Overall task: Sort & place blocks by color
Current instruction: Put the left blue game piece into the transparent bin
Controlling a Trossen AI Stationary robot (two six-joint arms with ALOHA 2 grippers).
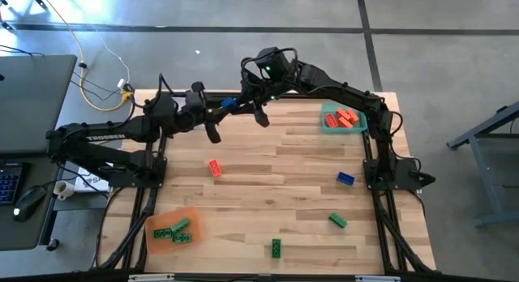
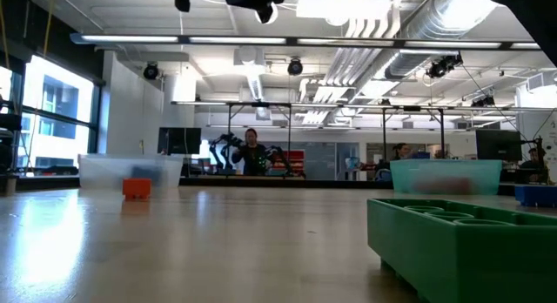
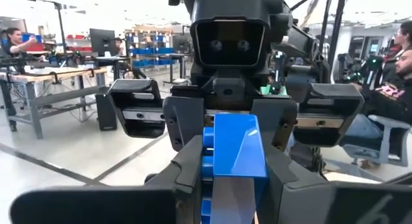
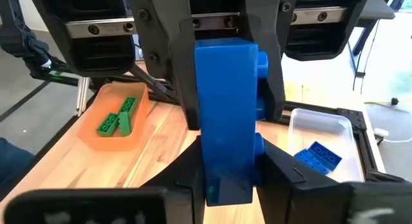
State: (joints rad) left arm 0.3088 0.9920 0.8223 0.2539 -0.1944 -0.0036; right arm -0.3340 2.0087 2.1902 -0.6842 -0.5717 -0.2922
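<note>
A blue brick (image 1: pixel 229 103) hangs in the air over the table's far edge, between my two grippers. My left gripper (image 1: pixel 217 110) reaches in from the left and my right gripper (image 1: pixel 245 102) from the right. They face each other, each shut on one end of the brick. The left wrist view shows the brick (image 3: pixel 233 153) with my right gripper (image 3: pixel 235 121) behind it. The right wrist view shows the brick (image 4: pixel 225 121) with my left gripper (image 4: pixel 225 63) behind it. In the low view only the grippers' undersides (image 2: pixel 261 3) show at the top. My left gripper pinches the brick's left end (image 3: pixel 222 185) between its two fingers, one on the studded face and one on the opposite face. The fingers come level from the table's left and lie along the brick. The brick is clear of the table. My right gripper pinches the brick's right end (image 4: pixel 222 179) between its two fingers, one on the studded face (image 4: pixel 259 147) and one on the opposite face. The fingers come slanting down from the table's right and lie along the brick.
A green tray (image 1: pixel 326 126) with red-orange bricks stands far right. An orange tray (image 1: pixel 154 240) with green bricks lies near left. A clear tray (image 4: pixel 335 124) holds a blue brick. Loose on the table are a red brick (image 1: pixel 214 168), a blue brick (image 1: pixel 345 178) and two green bricks (image 1: pixel 337 220) (image 1: pixel 276 248).
</note>
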